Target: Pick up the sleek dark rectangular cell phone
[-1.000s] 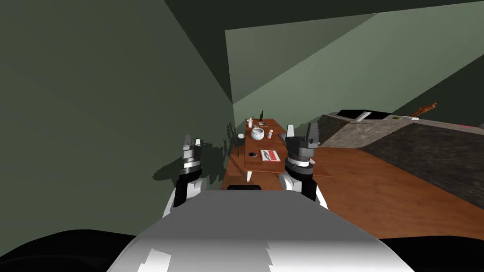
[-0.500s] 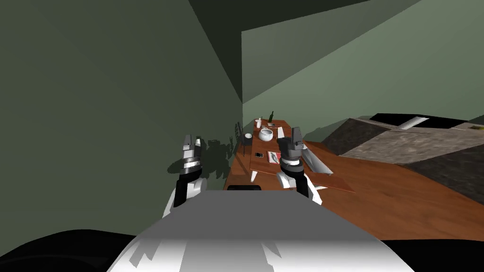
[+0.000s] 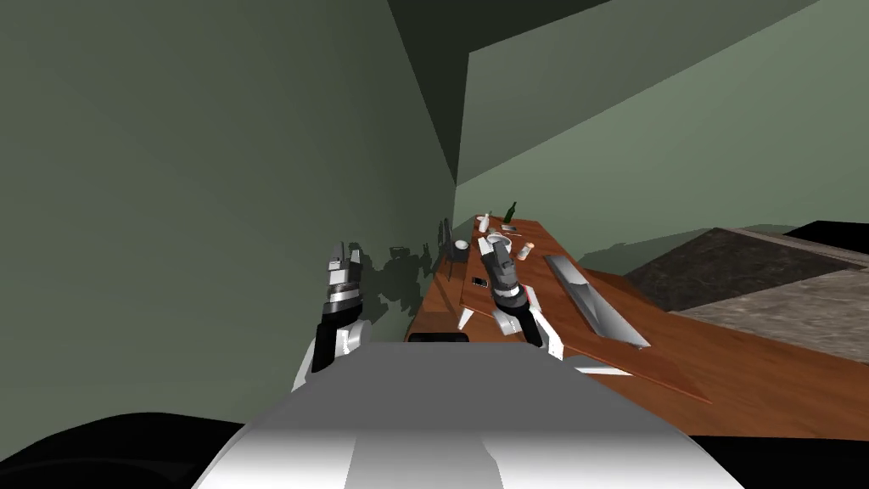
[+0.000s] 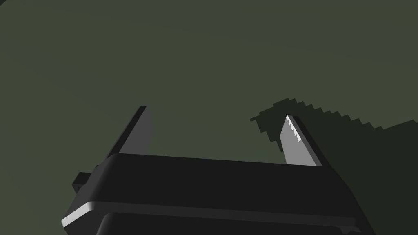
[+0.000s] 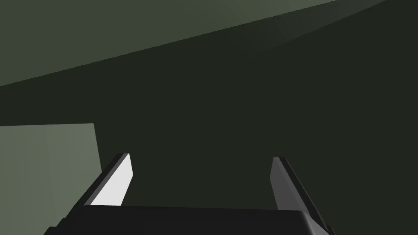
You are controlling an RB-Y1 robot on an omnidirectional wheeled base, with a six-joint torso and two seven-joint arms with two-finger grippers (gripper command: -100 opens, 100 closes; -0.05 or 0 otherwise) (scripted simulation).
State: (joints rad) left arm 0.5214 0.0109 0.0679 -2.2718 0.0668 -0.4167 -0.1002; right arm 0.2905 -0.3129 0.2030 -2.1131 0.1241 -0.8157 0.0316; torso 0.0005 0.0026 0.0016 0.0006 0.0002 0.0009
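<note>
Phone (image 3: pixel 479 281) flat on brown table (image 3: pixel 564 310); right gripper (image 5: pixel 202 157) and left gripper (image 4: pixel 216 112) both spread wide, empty.

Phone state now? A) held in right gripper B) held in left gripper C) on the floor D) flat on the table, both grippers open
D: the cell phone lies on the wooden table, and the left gripper and right gripper show fingers apart with nothing between.

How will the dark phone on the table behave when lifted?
The phone looks flat and rigid, so it probably will not bend or roll. Lying flush on the table, its thin edges may slip from the jaws.
</note>
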